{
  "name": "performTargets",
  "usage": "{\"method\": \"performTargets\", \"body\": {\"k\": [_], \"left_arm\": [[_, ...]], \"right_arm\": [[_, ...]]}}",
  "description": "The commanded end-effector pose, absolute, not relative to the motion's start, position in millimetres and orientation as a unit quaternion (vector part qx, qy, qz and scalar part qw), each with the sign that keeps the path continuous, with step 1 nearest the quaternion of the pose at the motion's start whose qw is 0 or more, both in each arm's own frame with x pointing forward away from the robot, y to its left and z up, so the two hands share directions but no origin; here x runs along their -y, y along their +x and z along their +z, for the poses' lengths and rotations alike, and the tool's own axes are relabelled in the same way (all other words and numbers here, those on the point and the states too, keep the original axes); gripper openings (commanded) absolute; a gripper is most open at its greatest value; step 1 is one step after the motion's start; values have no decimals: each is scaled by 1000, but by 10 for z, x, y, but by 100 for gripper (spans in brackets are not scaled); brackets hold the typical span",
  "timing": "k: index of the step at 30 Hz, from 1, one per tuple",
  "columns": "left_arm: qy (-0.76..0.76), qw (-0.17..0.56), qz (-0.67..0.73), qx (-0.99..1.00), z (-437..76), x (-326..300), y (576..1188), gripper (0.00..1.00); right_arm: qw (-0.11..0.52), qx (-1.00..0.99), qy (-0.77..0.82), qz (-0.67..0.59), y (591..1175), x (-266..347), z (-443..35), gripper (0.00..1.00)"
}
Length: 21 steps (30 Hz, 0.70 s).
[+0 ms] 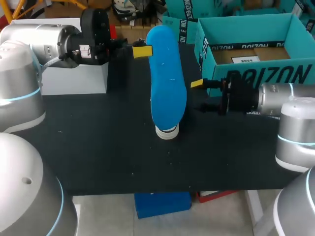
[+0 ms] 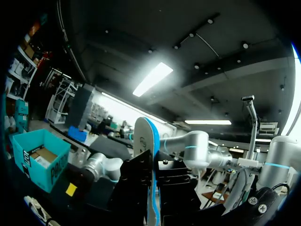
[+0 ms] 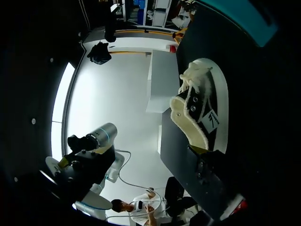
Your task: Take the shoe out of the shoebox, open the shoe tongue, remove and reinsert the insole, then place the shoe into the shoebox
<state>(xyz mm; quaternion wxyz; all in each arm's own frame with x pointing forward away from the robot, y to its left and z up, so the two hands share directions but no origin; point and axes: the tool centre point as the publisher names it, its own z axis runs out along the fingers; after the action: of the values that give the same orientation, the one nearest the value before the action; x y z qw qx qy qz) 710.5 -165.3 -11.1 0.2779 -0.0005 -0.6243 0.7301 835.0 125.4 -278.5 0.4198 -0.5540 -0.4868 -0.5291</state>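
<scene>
Now — insole (blue) in left hand

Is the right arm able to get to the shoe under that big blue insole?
Probably yes: the right gripper sits beside the shoe, coming from the side, while the left gripper holds the insole above it.

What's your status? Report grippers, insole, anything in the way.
Left gripper shut on blue insole, above the shoe. Right gripper beside the shoe, open and empty. Shoe on table, outside the shoebox. Nothing seen in the way.
</scene>
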Motion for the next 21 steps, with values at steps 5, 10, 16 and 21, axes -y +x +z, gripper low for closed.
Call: {"method": "performTargets", "body": {"k": [5, 10, 16, 21], "left_arm": [[-46, 229, 736, 635, -69, 1670, 7129, 0], [-266, 91, 677, 681, 27, 1658, 7069, 0], [-383, 34, 595, 706, -192, 1574, 7051, 0], [-442, 2, 540, 716, -401, 1466, 7096, 0]], "right_arm": [[417, 490, -554, -528, 8339, -1251, -2772, 100], [417, 490, -554, -528, 8339, -1251, -2772, 100], [417, 490, -554, -528, 8339, -1251, -2772, 100], [417, 490, -554, -528, 8339, -1251, -2772, 100]]}}
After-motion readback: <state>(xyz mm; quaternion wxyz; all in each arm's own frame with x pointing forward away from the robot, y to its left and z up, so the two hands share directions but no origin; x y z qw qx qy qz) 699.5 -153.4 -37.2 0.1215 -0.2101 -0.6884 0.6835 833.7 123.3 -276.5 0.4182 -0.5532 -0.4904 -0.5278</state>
